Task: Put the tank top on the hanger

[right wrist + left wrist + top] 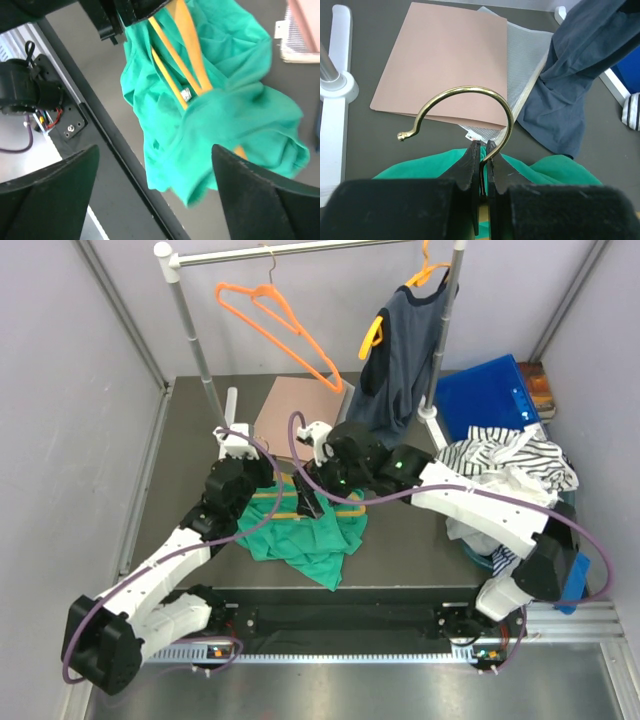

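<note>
**Grip state.** The hanger [348, 508] is being held by the left gripper [303, 502] at the middle of the worktop [190, 470], slightly toward the near edge. In the left wrist view the jaws are being pressed fully together on the wire neck below the hook [465, 89]. The right gripper [345, 465] is being held above the tank top [310, 535] with its jaws spread wide, and nothing is being gripped by them.

**Progress.** The task is being judged as partly done. In the right wrist view, 1 arm of the hanger is passing under a fold of teal fabric and is showing again beyond that fold. The other arm is lying bare on top of the cloth. The tank top is lying bunched on the worktop, gathered around the hanger rather than hanging from it. Whether either strap is being carried on a hanger shoulder cannot be told. Seating of the 2 straps is being judged as the work left.

**Clearance.** The hem of the tank top is reaching close to the near edge. Bare worktop is being offered toward the left edge. The right edge is being crowded by a striped garment [510, 460]. The far edge is being occupied by the rack posts [195, 350], a navy top [400, 370] and a tan sheet [290, 405].
</note>
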Tool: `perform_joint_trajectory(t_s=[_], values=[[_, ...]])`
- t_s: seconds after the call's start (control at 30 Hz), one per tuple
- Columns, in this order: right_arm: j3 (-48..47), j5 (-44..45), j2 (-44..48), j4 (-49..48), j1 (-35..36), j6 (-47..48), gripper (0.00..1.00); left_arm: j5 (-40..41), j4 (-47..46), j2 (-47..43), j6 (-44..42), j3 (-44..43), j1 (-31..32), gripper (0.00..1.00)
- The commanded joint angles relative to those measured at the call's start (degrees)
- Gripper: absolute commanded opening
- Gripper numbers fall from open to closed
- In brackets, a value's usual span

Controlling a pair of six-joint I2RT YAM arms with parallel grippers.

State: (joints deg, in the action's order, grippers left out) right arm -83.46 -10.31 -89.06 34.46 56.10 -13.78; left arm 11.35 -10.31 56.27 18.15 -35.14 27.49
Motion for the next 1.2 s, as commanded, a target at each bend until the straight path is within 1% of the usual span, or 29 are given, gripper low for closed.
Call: perform_joint_trajectory(t_s=[0.0, 0.13, 0.2, 0.23, 0.37, 0.5, 0.57, 0.6, 0.63, 0.67, 0.7, 0.73, 0.77, 0.8, 0.83, 0.87, 0.9, 0.93, 0.97, 1.03, 1.07, 1.1, 1.17], values=[[-3.7, 3.1, 9.2, 2.5, 0.3, 3.2, 0.97, -4.2, -4.1, -2.5, -3.6, -2.3, -0.1, 0.00], [0.0, 7.0, 14.3, 2.2, -1.0, 8.1, 0.98, -9.8, -3.8, -3.9, -5.5, -2.3, -0.2, 0.00], [1.5, 7.3, 14.4, 1.7, -2.0, 8.9, 0.98, -13.4, -3.4, -4.9, -6.1, -3.0, -0.4, 0.00], [2.9, 6.6, 14.5, 1.2, -2.7, 10.0, 0.98, -14.6, -2.9, -5.3, -6.3, -3.4, -0.6, 0.00], [7.8, -0.8, 14.6, -3.8, -2.7, 13.4, 0.97, -18.2, -2.3, -7.2, -5.9, -4.9, -0.7, 0.00], [10.3, -3.8, 13.8, -7.1, -1.8, 13.5, 0.95, -20.0, -1.6, -7.8, -5.1, -6.6, -0.9, 0.00], [11.0, -5.0, 13.3, -8.1, -1.2, 15.6, 0.93, -21.1, -1.5, -7.9, -4.7, -7.3, -0.9, 0.00], [11.3, -5.2, 12.9, -8.6, -0.6, 15.8, 0.90, -21.5, -1.6, -7.9, -4.5, -7.6, -0.9, 0.00], [11.2, -5.3, 12.2, -8.7, -0.4, 16.2, 0.83, -22.2, -1.7, -8.0, -4.4, -7.7, -0.9, 0.00], [11.1, -5.1, 11.9, -8.6, -0.1, 16.3, 0.61, -23.2, -1.9, -8.0, -4.3, -7.9, -0.8, 0.00], [10.9, -4.8, 11.5, -8.9, 0.4, 16.3, 0.51, -23.5, -2.2, -8.1, -4.2, -8.0, -0.9, 0.00], [10.7, -4.5, 11.5, -8.9, 0.6, 16.2, 0.23, -23.2, -2.1, -8.0, -4.1, -8.4, -0.9, 0.00], [10.0, -3.6, 11.4, -8.7, 0.9, 15.5, 0.11, -22.3, -1.2, -7.9, -4.0, -8.7, -0.9, 0.00], [9.6, -1.7, 11.4, -8.5, 1.0, 15.1, 0.02, -20.9, -0.6, -7.9, -3.8, -9.2, -0.9, 0.00], [9.2, -0.4, 11.4, -8.2, 1.0, 14.6, 0.00, -18.2, 0.4, -8.1, -3.7, -9.6, -0.9, 0.00], [8.0, 1.1, 11.4, -7.3, 1.0, 14.2, 0.00, -16.8, 1.5, -8.1, -3.7, -11.0, -0.9, 0.13], [7.3, 3.6, 11.8, -6.8, 1.0, 12.3, 0.00, -15.4, 4.2, -8.2, -3.7, -11.8, -0.9, 0.64], [6.6, 4.6, 12.1, -6.3, 1.0, 11.9, 0.00, -12.7, 5.7, -8.5, -3.5, -12.7, -0.9, 0.85], [5.1, 5.9, 12.4, -5.6, 1.0, 10.6, 0.00, -11.8, 7.0, -8.7, -3.6, -14.9, -0.9, 0.99], [3.3, 9.2, 12.8, -4.9, 1.0, 10.0, 0.00, -8.5, 12.3, -9.3, -3.5, -17.1, -0.9, 0.99], [1.2, 10.0, 12.9, -3.8, 1.0, 9.5, 0.00, -5.6, 14.1, -9.4, -3.5, -19.4, -0.9, 0.99], [0.1, 13.3, 12.5, -3.3, 0.9, 9.3, 0.00, -4.2, 17.8, -9.4, -3.6, -20.9, -0.9, 0.99], [-3.2, 15.4, 11.9, -1.4, 0.7, 9.2, 0.00, -1.1, 22.1, -9.3, -3.9, -23.4, -0.9, 0.99]])
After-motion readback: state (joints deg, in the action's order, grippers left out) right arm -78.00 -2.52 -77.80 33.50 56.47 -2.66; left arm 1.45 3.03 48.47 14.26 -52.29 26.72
